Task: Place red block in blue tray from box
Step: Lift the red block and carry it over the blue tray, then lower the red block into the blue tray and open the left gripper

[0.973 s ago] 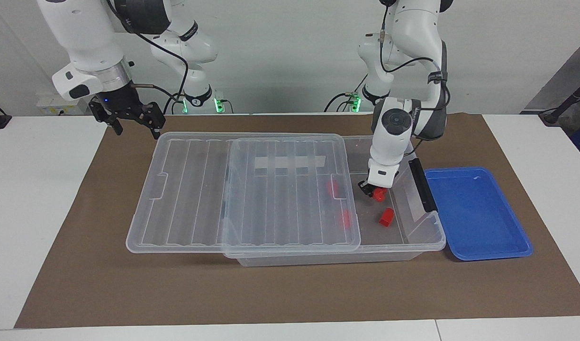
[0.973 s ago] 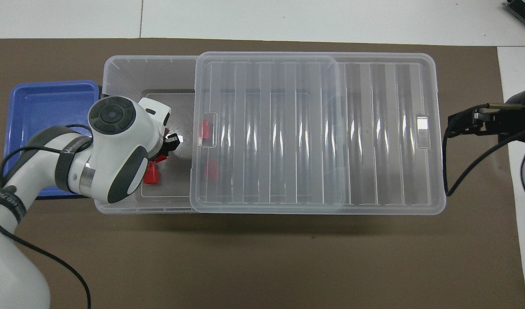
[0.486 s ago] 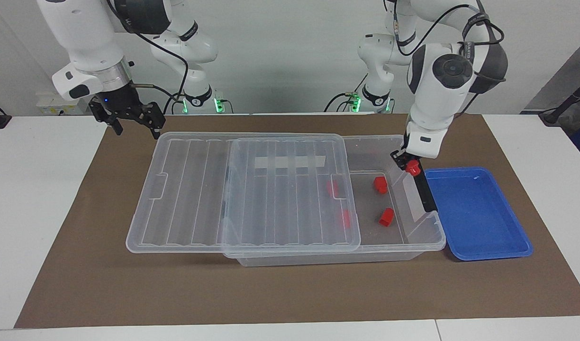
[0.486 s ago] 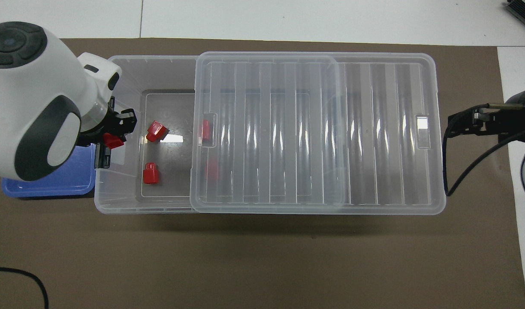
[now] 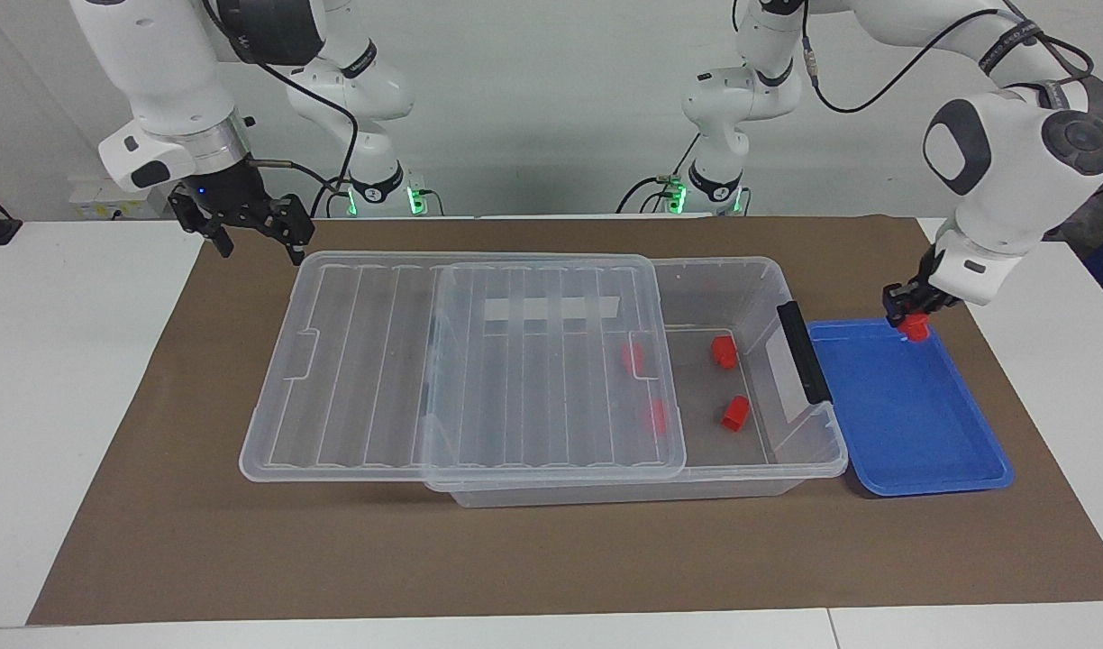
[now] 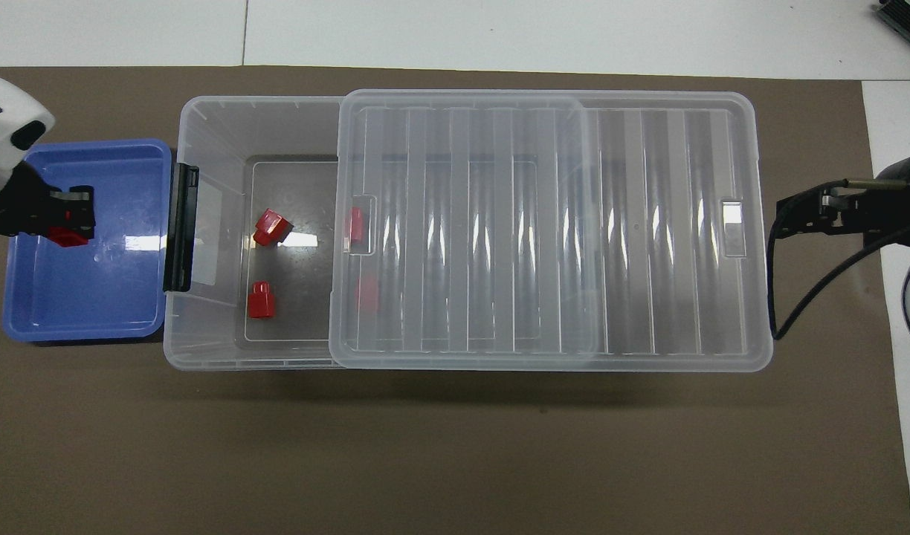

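My left gripper is shut on a red block and holds it high over the blue tray, about midway between the tray's front and back. In the overhead view the left gripper and its red block are over the blue tray. The clear box lies beside the tray, its lid slid toward the right arm's end. Two red blocks lie in the open part of the box, and two more show through the lid. My right gripper waits open over the mat by the lid's corner.
A black latch sits on the box end next to the tray. A brown mat covers the table. The lid overhangs the box toward the right gripper.
My left gripper lifted a red block out of the box, carried it over the latch end, and now holds it high over the blue tray. The right arm has not moved.
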### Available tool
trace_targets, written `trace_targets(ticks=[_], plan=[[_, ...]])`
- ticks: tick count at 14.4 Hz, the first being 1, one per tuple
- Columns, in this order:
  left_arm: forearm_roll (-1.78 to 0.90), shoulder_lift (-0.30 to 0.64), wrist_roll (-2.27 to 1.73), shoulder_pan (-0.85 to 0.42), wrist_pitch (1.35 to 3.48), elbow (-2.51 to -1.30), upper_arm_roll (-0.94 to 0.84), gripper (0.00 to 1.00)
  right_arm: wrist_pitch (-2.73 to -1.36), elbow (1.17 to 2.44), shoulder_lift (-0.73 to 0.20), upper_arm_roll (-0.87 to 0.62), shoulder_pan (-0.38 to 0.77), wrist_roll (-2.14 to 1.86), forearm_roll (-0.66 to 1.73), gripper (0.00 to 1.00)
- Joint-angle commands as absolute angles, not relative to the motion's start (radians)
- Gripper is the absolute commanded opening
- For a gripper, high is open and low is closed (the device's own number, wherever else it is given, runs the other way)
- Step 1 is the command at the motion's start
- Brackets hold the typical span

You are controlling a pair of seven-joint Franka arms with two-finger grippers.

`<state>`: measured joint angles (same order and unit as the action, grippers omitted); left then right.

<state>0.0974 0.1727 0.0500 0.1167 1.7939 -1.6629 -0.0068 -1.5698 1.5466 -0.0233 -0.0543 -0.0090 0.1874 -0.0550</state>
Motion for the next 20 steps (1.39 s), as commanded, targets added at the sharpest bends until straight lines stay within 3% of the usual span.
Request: trace_targets(ticks=[1,3,4,6,7,12,20], plan=[[0.084,0.114,0.132,0.156,2.012,-1.872,-0.018,0.0,-1.586,1.562,-0.012,-0.058,-0.023,0.199,-0.037,0.99],[0.084,0.12,0.153,0.161,2.13,-1.957,-0.018,0.0,-1.636,1.566,-0.014,-0.057,-0.021,0.195,-0.037,0.95],[0.084,0.132,0.155,0.16,2.16,-1.973,-0.018,0.0,-1.65,1.578,-0.012,-0.057,-0.025,0.193,-0.037,0.79],[0.084,0.185,0.16,0.16,2.248,-1.996,-0.018,0.0,-1.687,1.612,-0.006,-0.057,-0.035,0.198,-0.037,0.21],[0.084,0.207,0.175,0.166,2.296,-2.012,-0.018,0.0,-1.745,1.64,0.0,-0.057,-0.038,0.202,-0.037,0.0],[0.077,0.276,0.327,0.186,2.347,-2.02,-0.02,0.0,-1.925,1.761,0.011,-0.052,-0.09,0.19,-0.037,0.0],[0.034,0.281,0.325,0.189,2.479,-2.095,-0.02,0.0,-2.111,1.845,-0.077,-0.052,-0.124,0.153,-0.037,0.0]])
